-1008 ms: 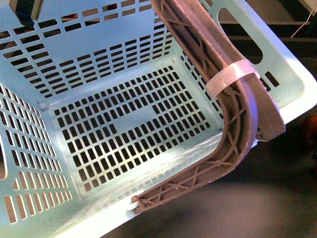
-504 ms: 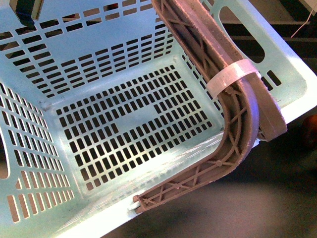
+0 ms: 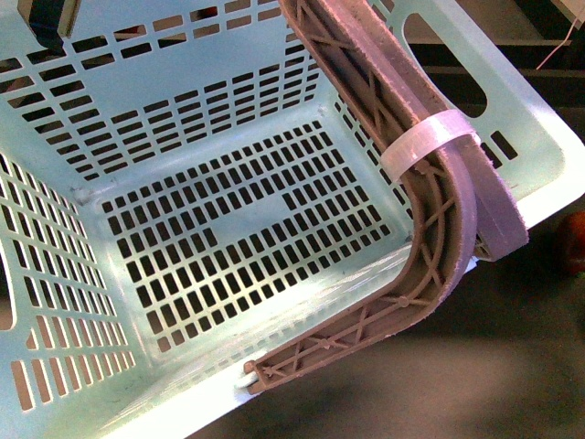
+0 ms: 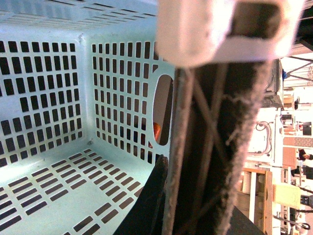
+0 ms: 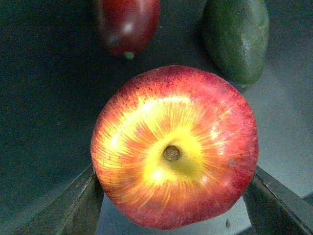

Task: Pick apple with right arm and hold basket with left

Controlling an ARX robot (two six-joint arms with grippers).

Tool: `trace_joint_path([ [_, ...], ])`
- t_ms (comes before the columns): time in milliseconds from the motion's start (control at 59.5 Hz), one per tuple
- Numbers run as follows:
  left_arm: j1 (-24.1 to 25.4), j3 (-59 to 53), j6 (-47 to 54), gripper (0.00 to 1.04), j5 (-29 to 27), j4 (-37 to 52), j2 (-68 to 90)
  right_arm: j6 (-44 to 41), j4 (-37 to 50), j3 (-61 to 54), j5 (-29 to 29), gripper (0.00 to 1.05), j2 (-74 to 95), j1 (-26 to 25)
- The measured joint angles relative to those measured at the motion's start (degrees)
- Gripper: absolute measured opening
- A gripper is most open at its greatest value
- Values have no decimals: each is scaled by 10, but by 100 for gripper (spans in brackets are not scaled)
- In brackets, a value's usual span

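Mint-aqua plastic fills the front view: we count one basket [image 3: 228,119], the largest thing here, tilted, with slotted walls and a slotted floor. One grey-brown ribbed handle [image 3: 439,247] curves over its right corner, wrapped by one translucent white band [image 3: 425,142]. The left wrist view looks along that handle at close range. We cannot make out the left gripper's own fingers there, so we cannot tell whether it is spread or closed.

Next in size, we count three fruits seen against the dark tabletop [image 5: 44,98] in the right wrist view. One is the apple [image 5: 173,147], round and bright red, with yellow-orange streaks fanning out from a small brown stem dimple. It is outside the basket, near but apart from one dull green fruit [image 5: 237,36] and one darker red fruit [image 5: 128,24].

The right gripper [image 5: 173,177] pinches the apple, with one dark finger [image 5: 80,208] against each flank.

Smallest is a red-orange sliver [image 3: 576,240] at the front view's right edge, just beyond the basket's corner. We cannot tell which fruit it is.
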Motion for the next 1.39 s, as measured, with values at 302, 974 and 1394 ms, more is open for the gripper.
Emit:
trace_joint_path([
  [302,0,0,0,7,0,0,0,54,-156,51,12,69,-294,105],
  [974,2,0,13,7,-9,-1,1,193,-129,125,144,87,-215,507],
  [1394,0,1,6,7,-5,-2,4,205,-190,106,205,96,-386,396],
])
